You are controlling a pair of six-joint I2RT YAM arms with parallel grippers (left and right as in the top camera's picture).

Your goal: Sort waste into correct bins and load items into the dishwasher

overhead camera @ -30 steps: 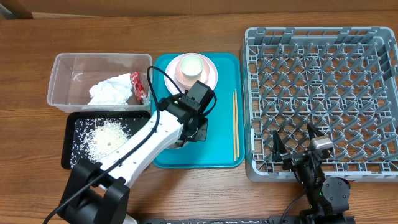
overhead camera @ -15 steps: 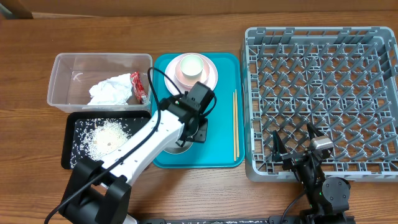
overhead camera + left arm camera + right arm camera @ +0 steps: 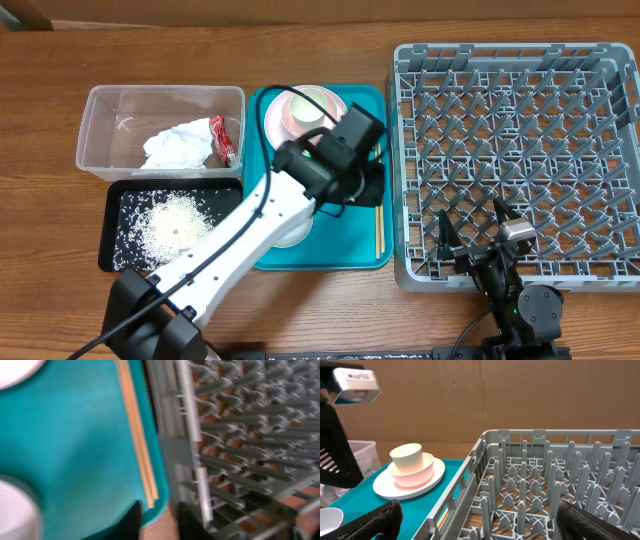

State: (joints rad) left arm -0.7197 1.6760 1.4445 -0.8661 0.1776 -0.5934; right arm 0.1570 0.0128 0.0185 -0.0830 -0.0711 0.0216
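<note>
Left gripper (image 3: pixel 159 522): above the right edge of the teal tray (image 3: pixel 350 250), fingers parted a little, nothing held.
Right gripper (image 3: pixel 481 522): spread wide, empty, above the dish rack (image 3: pixel 515 150) near rim.
Chopsticks (image 3: pixel 378 205): 2, side by side on the teal tray, just beside the dish rack.
Napkin (image 3: pixel 178 148), wrapper (image 3: pixel 222 140): inside the clear tub (image 3: pixel 110 108).
Rice (image 3: pixel 175 222): in the black tray (image 3: pixel 108 262).
Cup (image 3: pixel 406 456): stacked on the pink plate (image 3: pixel 427 485).

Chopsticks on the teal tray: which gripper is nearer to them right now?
Left. The left gripper hangs slightly open well above the chopsticks at the teal tray's right edge. The right gripper sits apart, by the grey rack's near edge.
</note>
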